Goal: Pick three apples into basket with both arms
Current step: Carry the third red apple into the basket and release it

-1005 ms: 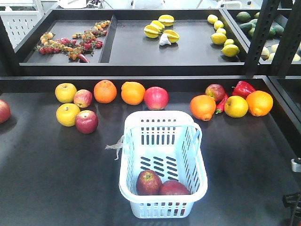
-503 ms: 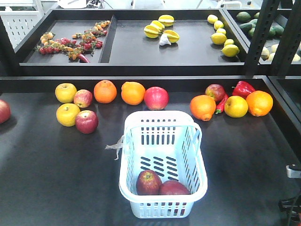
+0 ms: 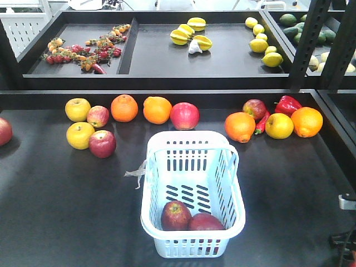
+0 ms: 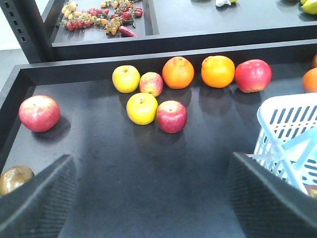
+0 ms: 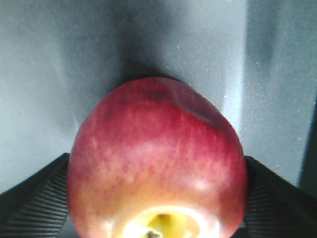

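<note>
Front view, L to R: red apple (image 3: 102, 143) beside a yellow one (image 3: 80, 135) on the black table (image 3: 61, 194); white basket (image 3: 192, 146) mid-table w/ two dark red apples (image 3: 176, 215) inside at its near end. No brands, labels or writing readable anywhere. Left wrist view: left gripper (image 4: 151, 198) spread wide, nothing between the pads, hovering over table, basket at its right. Right wrist view: right gripper (image 5: 156, 198) pinching a red apple (image 5: 156, 158), pads touching both sides.

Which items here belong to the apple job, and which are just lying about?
Job: basket; two apples in basket; apple in right claw; left claw, open.

Lying about: oranges; yellow apples; red bell pepper; starfruit; lemons.
</note>
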You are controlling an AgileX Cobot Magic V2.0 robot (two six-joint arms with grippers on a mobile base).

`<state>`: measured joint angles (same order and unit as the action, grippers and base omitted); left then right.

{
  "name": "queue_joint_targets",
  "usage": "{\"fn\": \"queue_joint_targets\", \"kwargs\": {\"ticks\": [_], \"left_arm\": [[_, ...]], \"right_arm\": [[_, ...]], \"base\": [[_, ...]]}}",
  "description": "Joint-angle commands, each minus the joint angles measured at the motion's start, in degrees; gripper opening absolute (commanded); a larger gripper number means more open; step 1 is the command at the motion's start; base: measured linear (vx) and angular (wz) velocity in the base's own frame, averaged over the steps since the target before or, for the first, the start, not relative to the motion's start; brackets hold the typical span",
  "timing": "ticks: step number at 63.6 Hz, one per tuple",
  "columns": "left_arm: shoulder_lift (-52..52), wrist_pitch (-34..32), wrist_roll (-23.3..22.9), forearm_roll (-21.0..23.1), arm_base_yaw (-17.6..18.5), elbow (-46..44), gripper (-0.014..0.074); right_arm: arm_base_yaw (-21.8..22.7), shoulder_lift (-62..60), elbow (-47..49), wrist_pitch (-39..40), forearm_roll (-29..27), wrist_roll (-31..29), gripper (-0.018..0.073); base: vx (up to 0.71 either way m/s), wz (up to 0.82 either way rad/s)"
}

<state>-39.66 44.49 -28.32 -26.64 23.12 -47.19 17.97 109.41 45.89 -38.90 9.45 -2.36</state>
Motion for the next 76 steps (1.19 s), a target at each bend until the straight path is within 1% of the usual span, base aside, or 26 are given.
{"fn": "queue_joint_targets", "kwargs": {"ticks": [1, 9, 17, 28, 32, 35, 36, 39, 40, 46, 55, 64, 70, 76], "left_arm": [[0.1, -3.0, -0.5, -1.3, 0.0, -1.3, 0.0587], [0.1, -3.0, -0.5, -1.3, 0.0, -1.3, 0.0587], [0.1, -3.0, -0.5, -1.3, 0.0, -1.3, 0.0587], [0.1, -3.0, -0.5, -1.3, 0.0, -1.3, 0.0587], [0.1, -3.0, -0.5, -1.3, 0.0, -1.3, 0.0587], [0.1, -3.0, -0.5, -1.3, 0.0, -1.3, 0.0587], [0.1, -3.0, -0.5, -1.3, 0.0, -1.3, 0.0587], [0.1, -3.0, -0.5, -1.3, 0.0, -1.3, 0.0587], [0.1, -3.0, -0.5, -1.3, 0.0, -1.3, 0.0587], [0.1, -3.0, -0.5, -1.3, 0.0, -1.3, 0.0587], [0.1, -3.0, -0.5, -1.3, 0.0, -1.3, 0.0587], [0.1, -3.0, -0.5, -1.3, 0.0, -1.3, 0.0587], [0.1, -3.0, -0.5, -1.3, 0.0, -1.3, 0.0587], [0.1, -3.0, -0.5, -1.3, 0.0, -1.3, 0.0587]], "right_arm": [[0.3, -5.9, 0.6, 0.4, -1.7, 0.1, 0.0280], [-1.2, -12.2, 0.6, 0.4, -5.1, -1.8, 0.0280], [-5.5, -19.1, 0.6, 0.4, -8.3, -4.5, 0.0280], [-15.8, -29.2, 0.5, 0.2, -9.0, -4.9, 0.0280], [-21.0, -33.1, 0.5, -0.1, -9.1, -4.9, 0.0280], [-24.0, -35.3, 0.5, -0.3, -9.4, -4.7, 0.0280], [-24.5, -35.7, 0.5, -0.4, -10.1, -4.7, 0.0280], [-28.6, -38.4, 0.5, -0.4, -11.1, -4.7, 0.0280], [-29.0, -38.7, 0.5, -0.4, -11.3, -4.6, 0.0280], [-35.2, -41.8, 0.5, 0.3, -13.6, -4.4, 0.0280], [-43.1, -42.5, 0.5, 5.2, -15.6, -4.4, 0.0280], [-48.8, -39.1, 0.5, 12.2, -15.7, -4.4, 0.0281], [-50.2, -35.1, 0.5, 16.2, -15.7, -4.4, 0.0286], [-50.6, -31.2, 0.5, 20.1, -16.0, -4.2, 0.0323]], "base": [[0.00, 0.00], [0.00, 0.00], [0.00, 0.00], [0.00, 0.00], [0.00, 0.00], [0.00, 0.00], [0.00, 0.00], [0.00, 0.00], [0.00, 0.00], [0.00, 0.00], [0.00, 0.00], [0.00, 0.00], [0.00, 0.00], [0.00, 0.00]]}}
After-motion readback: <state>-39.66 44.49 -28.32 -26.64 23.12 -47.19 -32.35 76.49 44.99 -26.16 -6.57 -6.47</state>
